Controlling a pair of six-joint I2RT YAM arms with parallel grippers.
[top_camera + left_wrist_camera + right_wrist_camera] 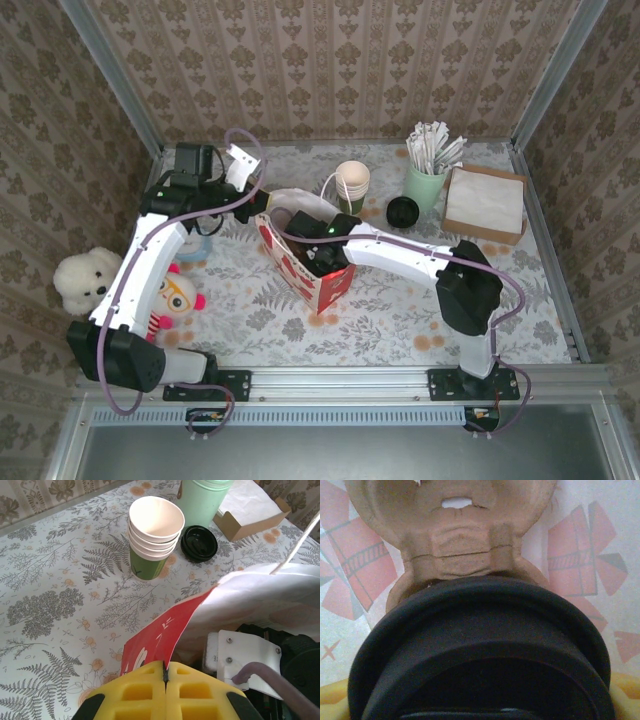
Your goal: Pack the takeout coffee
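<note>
Broadly, the floral tabletop [400, 310] carries a red-and-white paper bag [318, 288] standing open near its middle, and both arms meet at it. The left arm [150, 265] has its jaws closed tight on the bag's rim, with a red edge pinched between them, holding the mouth open. The right arm [420, 262] reaches down into the bag from the other side. Beyond the right jaws, deeper in the bag, lies a brown pulp cup carrier [465, 545]. Between those jaws, which are set wide, sits the takeout coffee [480, 650], its black lid close under the wrist camera. They seem to be clamped on it, though the contact at the pads is barely in view. The step in hand looks like placing the cup inside the bag. The next move likely calls for settling it straight down into a carrier well, then letting go and lifting straight up. Room is tight: bag walls stand close on either side of the right jaws, so sideways drift could catch paper.
</note>
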